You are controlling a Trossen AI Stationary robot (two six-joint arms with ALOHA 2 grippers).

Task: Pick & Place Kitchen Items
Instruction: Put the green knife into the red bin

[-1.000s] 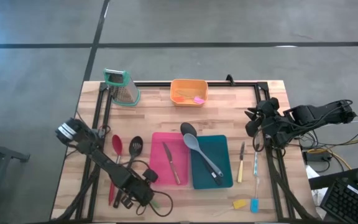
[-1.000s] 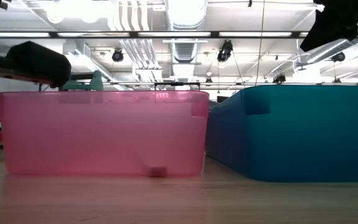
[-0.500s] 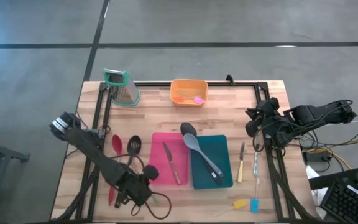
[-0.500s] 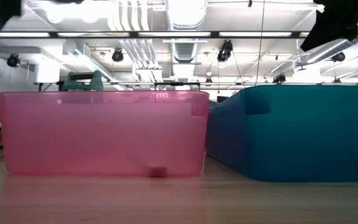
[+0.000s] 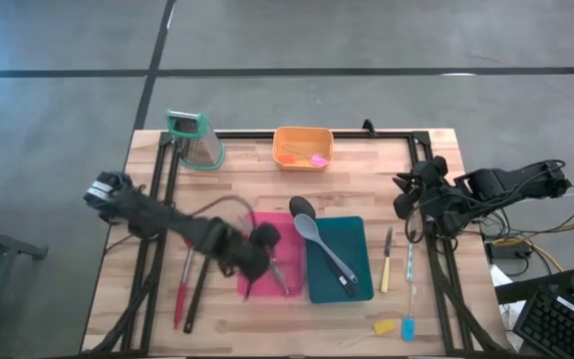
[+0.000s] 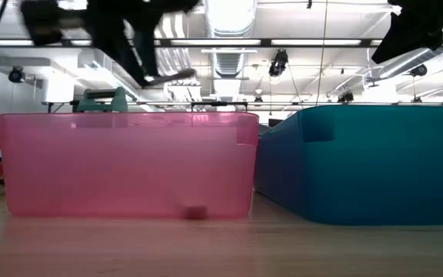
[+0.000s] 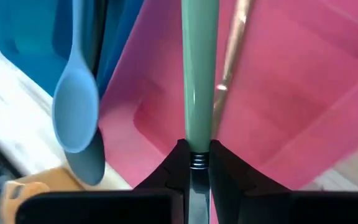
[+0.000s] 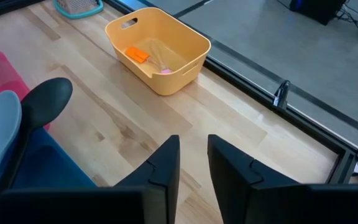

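The left gripper [image 5: 255,249] is reaching across mid-table, fingers [image 7: 174,167] clamping a handle; the right gripper [image 5: 407,194] is hanging at the right edge, fingers [image 8: 164,163] parted.

Pink bin [image 5: 267,261] blocked — left arm [image 5: 182,229] overhead; bare wood between orange bin [image 5: 302,147] and bins — passable

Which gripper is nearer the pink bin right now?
Left. The left gripper is over the pink bin, shut on a green-handled utensil. The right gripper waits by the table's right edge, beyond the teal bin.
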